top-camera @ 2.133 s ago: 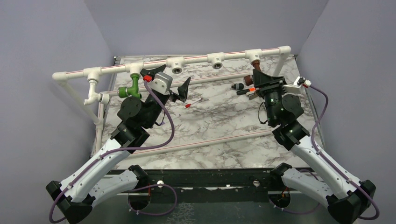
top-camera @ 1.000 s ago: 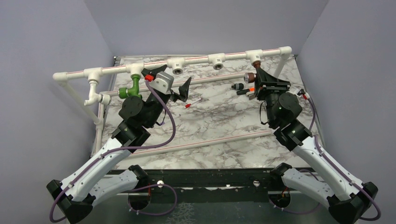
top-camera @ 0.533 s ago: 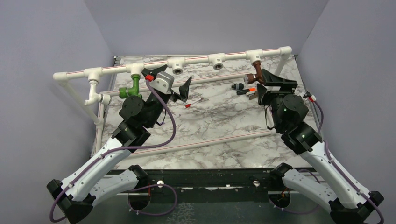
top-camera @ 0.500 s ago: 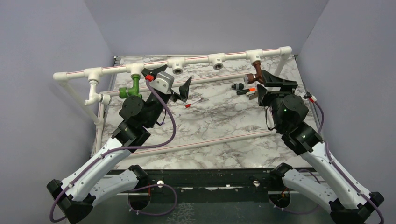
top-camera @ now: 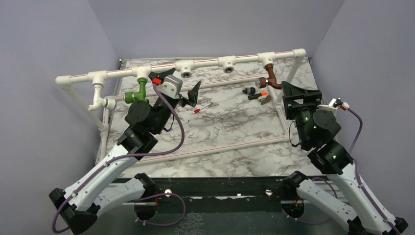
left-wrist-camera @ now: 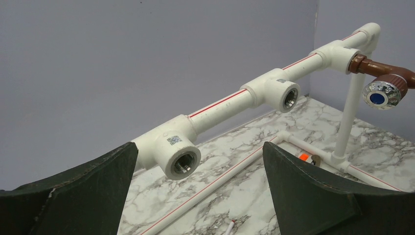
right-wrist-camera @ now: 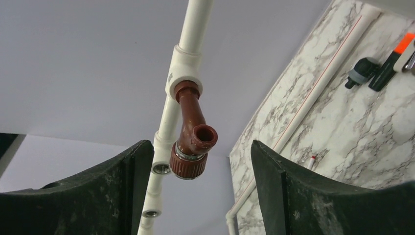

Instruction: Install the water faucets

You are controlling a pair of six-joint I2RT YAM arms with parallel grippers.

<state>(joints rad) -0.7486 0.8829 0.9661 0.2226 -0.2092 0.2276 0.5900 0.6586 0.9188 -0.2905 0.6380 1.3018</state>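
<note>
The reddish-brown faucet [top-camera: 270,78] hangs screwed into the right T-fitting [top-camera: 266,58] of the white pipe frame. In the right wrist view this faucet [right-wrist-camera: 191,127] sits just beyond my fingertips with its spout toward the camera. My right gripper [top-camera: 288,94] [right-wrist-camera: 200,143] is open, empty and apart from it. At the left, the green faucet [top-camera: 137,93] hangs from its T-fitting. My left gripper [top-camera: 177,88] [left-wrist-camera: 199,145] is wide open and empty, facing an open threaded T-fitting [left-wrist-camera: 180,159]. The brown faucet [left-wrist-camera: 384,83] shows at that view's far right.
Two open T-fittings [top-camera: 186,68] [top-camera: 227,63] sit on the top pipe between the faucets. A small black piece with an orange tip [top-camera: 257,93] [right-wrist-camera: 386,63] lies on the marble table [top-camera: 225,127]. A thin white stick with a red tip [top-camera: 198,110] lies mid-table. Grey walls close in on both sides.
My right gripper opened, let go of the brown faucet and drew back toward the near right. The faucet stays in its fitting. The left arm has not moved.
</note>
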